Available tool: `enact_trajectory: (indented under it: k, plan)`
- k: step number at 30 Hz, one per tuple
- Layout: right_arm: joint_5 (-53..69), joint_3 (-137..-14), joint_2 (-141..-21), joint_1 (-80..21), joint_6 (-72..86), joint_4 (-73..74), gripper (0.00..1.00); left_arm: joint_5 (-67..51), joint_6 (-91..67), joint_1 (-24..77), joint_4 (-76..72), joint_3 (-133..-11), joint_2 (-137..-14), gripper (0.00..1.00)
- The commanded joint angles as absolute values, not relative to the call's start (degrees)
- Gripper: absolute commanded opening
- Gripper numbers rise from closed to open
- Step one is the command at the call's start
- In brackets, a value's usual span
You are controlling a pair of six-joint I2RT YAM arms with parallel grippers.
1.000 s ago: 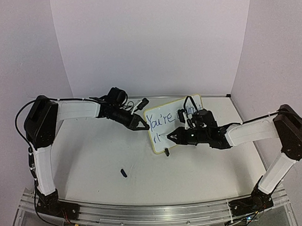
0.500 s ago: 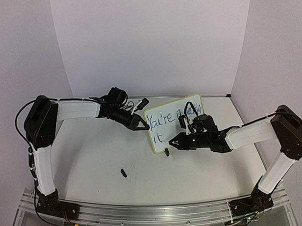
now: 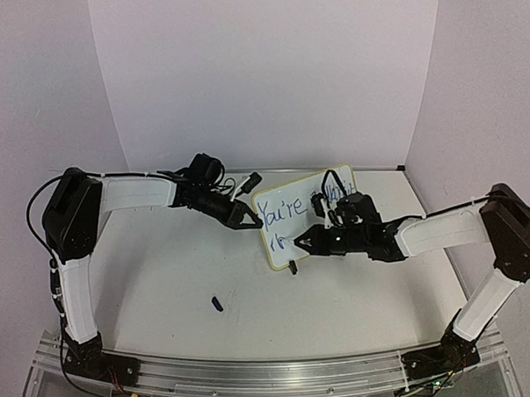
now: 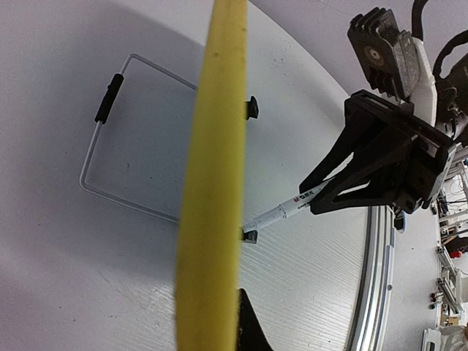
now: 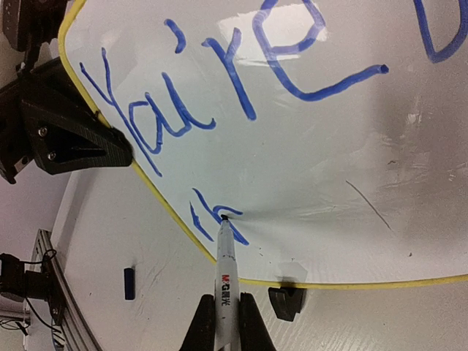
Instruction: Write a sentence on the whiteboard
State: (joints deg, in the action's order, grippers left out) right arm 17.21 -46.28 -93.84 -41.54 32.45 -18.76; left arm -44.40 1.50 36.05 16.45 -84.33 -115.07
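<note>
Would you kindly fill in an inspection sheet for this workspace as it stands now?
Surface: white table, metal rail along its near edge.
Job's things: whiteboard standing on black clip feet; blue sentence reads "You're", second line begun; marker tip touching the board.
Clutter: small blue cap lying apart from the board; wire frame on the table behind it.
Grippers: left pincer shut on the whiteboard's left edge; right pincer shut on the marker.
Cables: black cable looping beside the left arm.
Surroundings: plain white walls.
</note>
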Motion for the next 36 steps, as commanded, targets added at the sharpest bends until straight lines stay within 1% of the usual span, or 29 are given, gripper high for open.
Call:
enact_trajectory:
  k: [1, 7, 15, 27, 36]
  plan:
    - [14.4, -48.5, -91.8, -41.3, 31.4, -19.8, 0.0, -43.5, 3.3, 38.4, 21.5, -84.6, -115.3, 0.0]
    - [15.0, -47.1, -90.7, -41.4, 31.5, -19.8, 0.0, -43.4, 3.3, 38.5, 21.5, -84.6, -115.2, 0.0]
    - [14.7, -44.7, -86.4, -41.3, 31.2, -20.0, 0.0, -43.5, 3.3, 38.5, 21.5, -84.6, -115.4, 0.0]
    - [15.6, -48.8, -92.3, -41.2, 30.6, -19.7, 0.0, -43.4, 3.3, 38.6, 21.5, -84.6, -115.7, 0.0]
    - [12.8, -47.1, -92.5, -41.1, 31.2, -18.9, 0.0, -43.4, 3.3, 38.6, 21.5, -84.6, -115.9, 0.0]
